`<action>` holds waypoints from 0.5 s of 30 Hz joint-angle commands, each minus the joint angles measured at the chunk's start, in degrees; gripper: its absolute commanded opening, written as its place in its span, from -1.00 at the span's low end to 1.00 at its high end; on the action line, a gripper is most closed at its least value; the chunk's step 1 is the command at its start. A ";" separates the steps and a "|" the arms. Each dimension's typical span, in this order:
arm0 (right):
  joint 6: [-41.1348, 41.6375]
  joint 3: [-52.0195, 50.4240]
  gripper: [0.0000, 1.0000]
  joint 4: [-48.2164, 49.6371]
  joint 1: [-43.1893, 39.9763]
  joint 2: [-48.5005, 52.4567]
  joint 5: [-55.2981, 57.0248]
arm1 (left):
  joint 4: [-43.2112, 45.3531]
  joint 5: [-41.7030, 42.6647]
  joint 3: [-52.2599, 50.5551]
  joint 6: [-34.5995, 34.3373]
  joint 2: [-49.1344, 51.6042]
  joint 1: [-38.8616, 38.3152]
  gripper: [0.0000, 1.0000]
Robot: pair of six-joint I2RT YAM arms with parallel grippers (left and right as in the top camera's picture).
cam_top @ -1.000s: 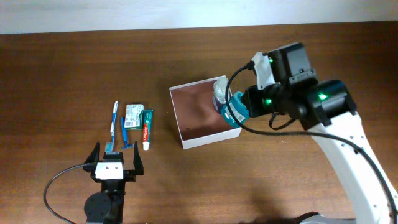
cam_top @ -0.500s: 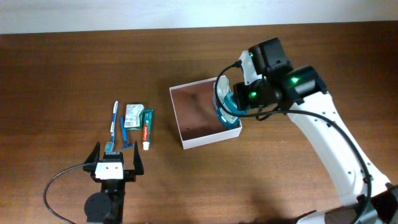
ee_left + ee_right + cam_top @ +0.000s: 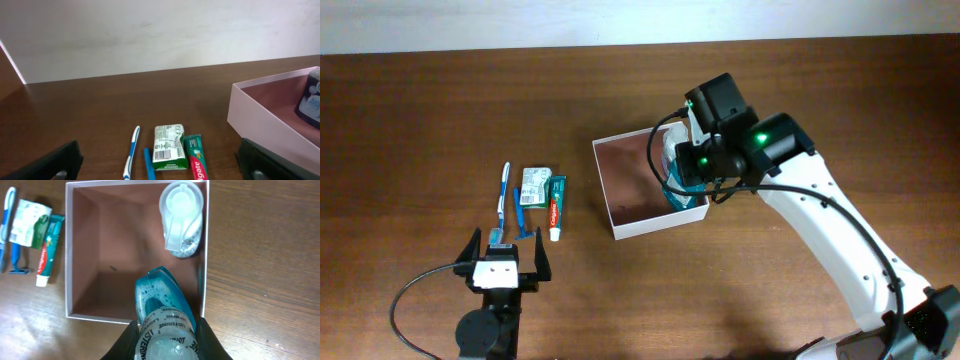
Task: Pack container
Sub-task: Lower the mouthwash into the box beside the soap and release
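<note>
Right tool (image 3: 165, 342) is clamped on a teal-blue clear plastic mouthwash bottle (image 3: 159, 302), gripping its cap end. The bottle's far end is aimed down into the shallow square white-walled container (image 3: 630, 190) with the pinkish-brown floor. The container sits mid-surface, to the right of the loose toiletries.

The bottle hangs over the container's right side, just beside a translucent white-capped bottle (image 3: 181, 217) standing upright by that wall. I can't tell whether it touches the floor yet. My read is that the bulky items are going along one wall so the rest of the floor stays free for the small stuff.

Left tool (image 3: 505, 252) is wide open and empty, held above the surface. It is just short of the blue-white toothbrush (image 3: 503, 190), blue razor (image 3: 523, 215), green-white soap packet (image 3: 534, 182) and red-green toothpaste tube (image 3: 557, 205). It looks parked there to grab those next, clear of the right arm's drop zone.
</note>
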 commanded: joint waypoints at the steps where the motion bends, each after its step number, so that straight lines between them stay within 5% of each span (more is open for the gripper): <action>1: 1.01 0.48 -0.61 0.28 1.57 -0.42 4.94 | 0.13 0.63 -0.50 0.74 -0.55 0.33 0.99; 15: 0.98 0.44 -0.60 0.59 2.34 2.99 7.96 | 0.13 0.63 -0.48 0.74 -0.55 0.33 0.99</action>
